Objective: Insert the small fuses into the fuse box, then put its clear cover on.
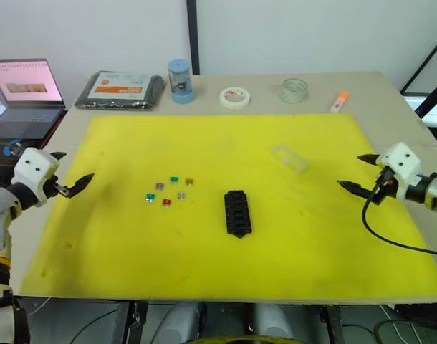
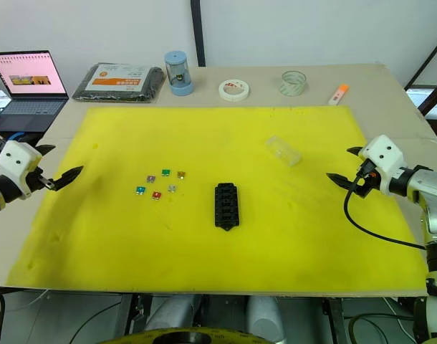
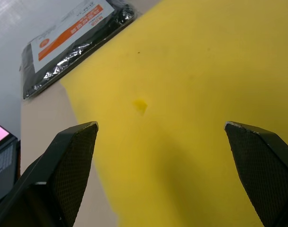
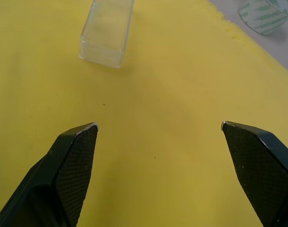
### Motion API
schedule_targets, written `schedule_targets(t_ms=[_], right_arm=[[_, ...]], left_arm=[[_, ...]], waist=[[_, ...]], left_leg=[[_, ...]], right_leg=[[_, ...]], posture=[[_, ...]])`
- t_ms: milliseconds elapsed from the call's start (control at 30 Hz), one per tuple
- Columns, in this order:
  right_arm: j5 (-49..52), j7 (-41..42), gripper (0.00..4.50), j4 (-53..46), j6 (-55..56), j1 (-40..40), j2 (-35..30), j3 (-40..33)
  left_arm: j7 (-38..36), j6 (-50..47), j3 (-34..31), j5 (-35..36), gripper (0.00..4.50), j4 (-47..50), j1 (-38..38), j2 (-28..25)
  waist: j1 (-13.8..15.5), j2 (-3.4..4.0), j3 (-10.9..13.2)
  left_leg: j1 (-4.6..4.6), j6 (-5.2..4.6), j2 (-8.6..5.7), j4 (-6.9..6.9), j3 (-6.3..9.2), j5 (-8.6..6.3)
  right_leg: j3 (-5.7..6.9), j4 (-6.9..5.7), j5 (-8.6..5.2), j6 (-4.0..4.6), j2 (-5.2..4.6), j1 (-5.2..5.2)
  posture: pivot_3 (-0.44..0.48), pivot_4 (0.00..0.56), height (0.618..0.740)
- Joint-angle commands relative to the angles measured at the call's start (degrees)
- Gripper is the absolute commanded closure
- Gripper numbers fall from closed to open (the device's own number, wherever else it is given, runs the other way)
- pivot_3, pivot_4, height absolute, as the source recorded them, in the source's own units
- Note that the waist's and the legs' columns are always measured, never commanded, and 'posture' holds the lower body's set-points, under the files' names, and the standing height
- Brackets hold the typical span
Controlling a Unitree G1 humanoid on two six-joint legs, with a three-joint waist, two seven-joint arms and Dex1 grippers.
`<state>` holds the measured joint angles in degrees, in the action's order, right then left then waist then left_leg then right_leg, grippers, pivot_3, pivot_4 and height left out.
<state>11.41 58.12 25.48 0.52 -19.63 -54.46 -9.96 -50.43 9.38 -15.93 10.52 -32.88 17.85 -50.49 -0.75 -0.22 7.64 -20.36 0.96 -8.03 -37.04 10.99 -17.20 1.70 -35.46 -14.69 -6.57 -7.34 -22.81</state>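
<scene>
Six small fuses (image 1: 168, 191) lie loose in a cluster on the yellow mat (image 1: 118, 244) that covers the tabletop (image 1: 390, 100), none of them yet in a slot, so by my reading the task stands at its very first step: picking up a fuse.

Going left to right: the left end effector (image 1: 72, 172) hovers over the mat's left edge, released, fingers spread wide and grasping nothing. The fuses sit to its right, well apart from it. Just beyond them, near the middle of the mat, the fuse box (image 1: 237, 212) rests flat with its double row of slots facing up. Farther right and toward the back lies the clear cover (image 1: 289, 158), on its own and well apart from the box. The right end effector (image 1: 357, 172) hangs over the mat's right side, also released and empty; its wrist view looks along the open fingers toward the cover.

The left arm looks the better placed for the fuses. The next move calls for bringing its fingers down around a single fuse without scattering its neighbours, a fine pinch given how tiny and close-set they are. The cover should wait until the slots are filled.
</scene>
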Motion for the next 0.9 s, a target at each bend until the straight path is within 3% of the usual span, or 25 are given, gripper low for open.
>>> schedule_targets(t_ms=[33,900], right_arm=[[0.64,-0.34,0.05,-0.6,0.92,-0.47,-0.77,-2.17],[1.02,-0.82,0.05,-1.57,-0.07,-0.85,-0.74,-2.24]], left_arm=[[-0.93,-1.18,0.16,0.43,0.01,1.96,0.26,-0.88],[4.47,-1.19,-0.12,-0.02,0.01,3.99,0.39,0.23]], waist=[[0.04,0.0,0.0],[0.07,0.0,0.0]], left_leg=[[0.0,0.0,0.0,0.0,-0.01,0.0],[-0.01,-0.01,0.01,0.0,-0.03,-0.01]], right_leg=[[-0.01,0.0,0.0,0.0,0.01,0.0],[-0.04,0.0,0.0,0.0,0.08,-0.03]], posture=[[0.0,0.15,0.74],[0.0,0.15,0.74]])
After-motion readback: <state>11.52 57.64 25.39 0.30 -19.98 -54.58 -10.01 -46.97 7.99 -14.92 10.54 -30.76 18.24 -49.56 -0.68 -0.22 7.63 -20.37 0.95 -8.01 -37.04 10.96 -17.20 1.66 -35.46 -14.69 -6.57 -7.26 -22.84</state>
